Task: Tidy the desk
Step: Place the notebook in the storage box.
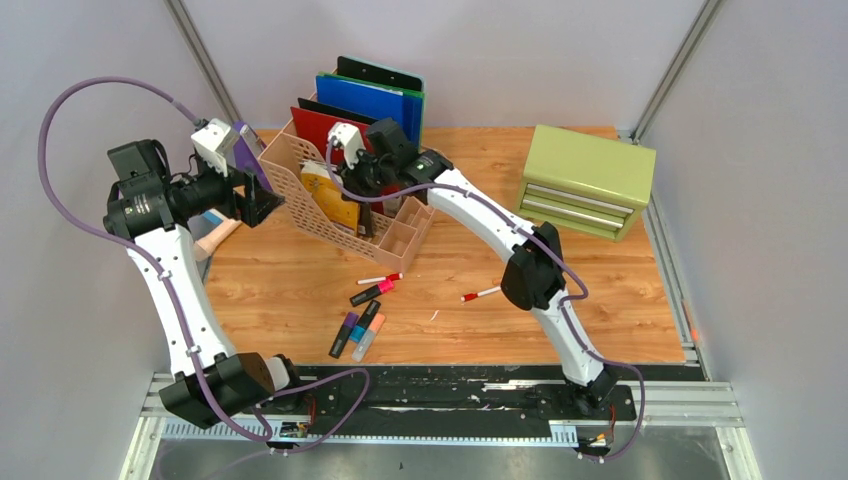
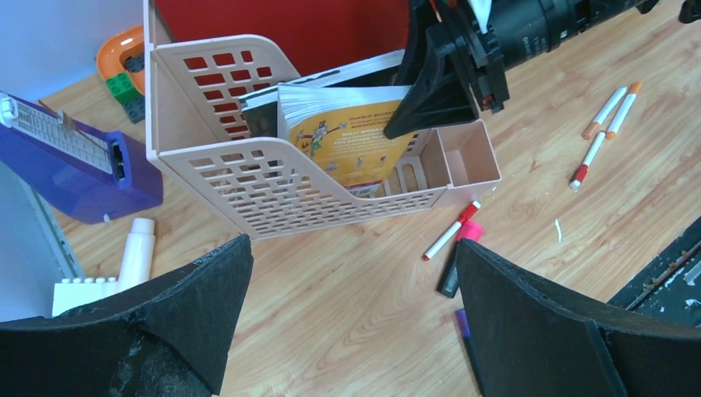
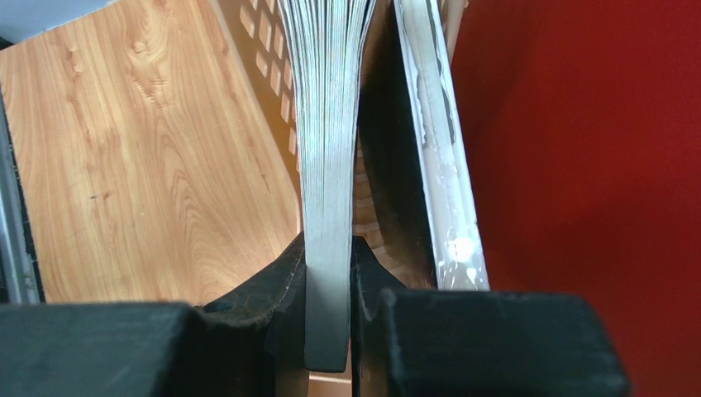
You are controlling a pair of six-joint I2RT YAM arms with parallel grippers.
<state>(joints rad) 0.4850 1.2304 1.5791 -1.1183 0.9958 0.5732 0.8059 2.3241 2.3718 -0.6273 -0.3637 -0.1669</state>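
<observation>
Light orange-brown wooden surface [image 1: 600,290], with a black metal rail [image 1: 450,372] along its front edge, lies under both arms. Over it the right gripper [image 3: 329,269] is closed tightly on the white page edges of a thin yellow-covered booklet [image 2: 347,136], which stands inside a beige perforated plastic file organizer [image 2: 273,190] near the back. The left gripper [image 2: 351,252] is wide open and holds nothing, above the surface left of the organizer, and several markers [image 1: 365,320] lie loose in front.

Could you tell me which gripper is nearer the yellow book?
Right: the right gripper clamps the yellow book in the rack; the left gripper hangs open, apart from it.
</observation>
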